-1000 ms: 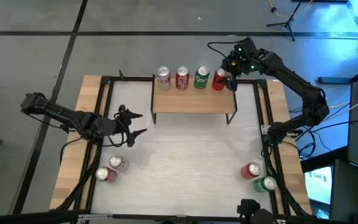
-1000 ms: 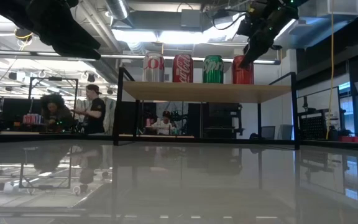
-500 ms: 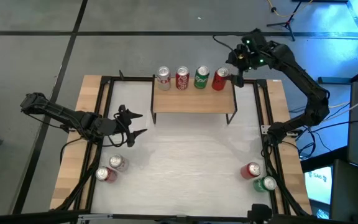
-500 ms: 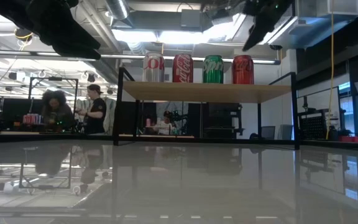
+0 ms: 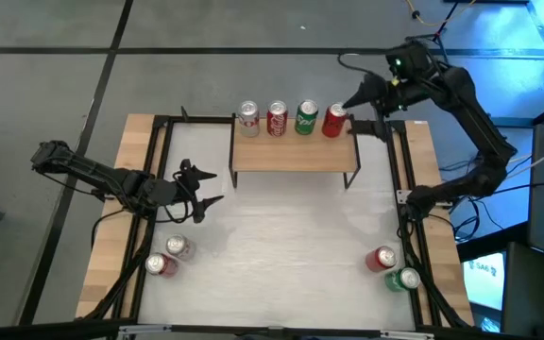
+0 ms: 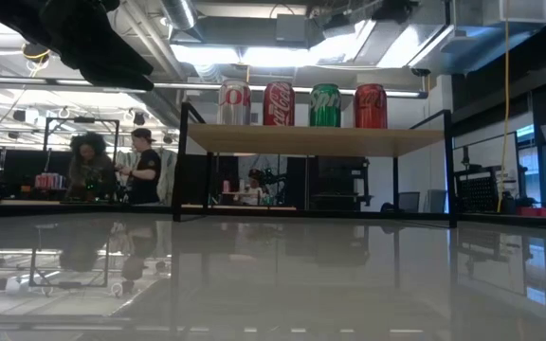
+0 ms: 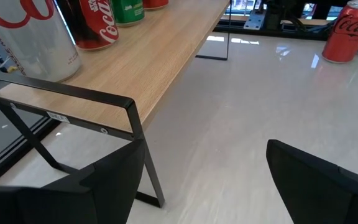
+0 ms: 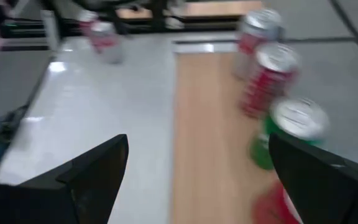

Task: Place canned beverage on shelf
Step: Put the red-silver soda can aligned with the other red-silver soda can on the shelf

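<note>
While open, right tool (image 5: 365, 100) beside can (image 5: 333, 121)

- I see the low light-wood plank shelf on thin black legs (image 5: 295, 156) standing at the far middle of my white-topped table (image 5: 281, 246).
- On it, in one row from left to right: a silver can (image 5: 247, 118), a red cola can (image 5: 277, 118), a green can (image 5: 306, 117) and a second red can (image 5: 333, 120).
- My right gripper (image 5: 365, 106) is just right of that row, off the shelf's right end.
- My left gripper (image 5: 199, 189) sits at the table's left side, left of and in front of the shelf.
- Near left: two cans lying side by side (image 5: 170, 257).
- Near right: a red can (image 5: 381, 258) beside a green can (image 5: 403, 280).
</note>
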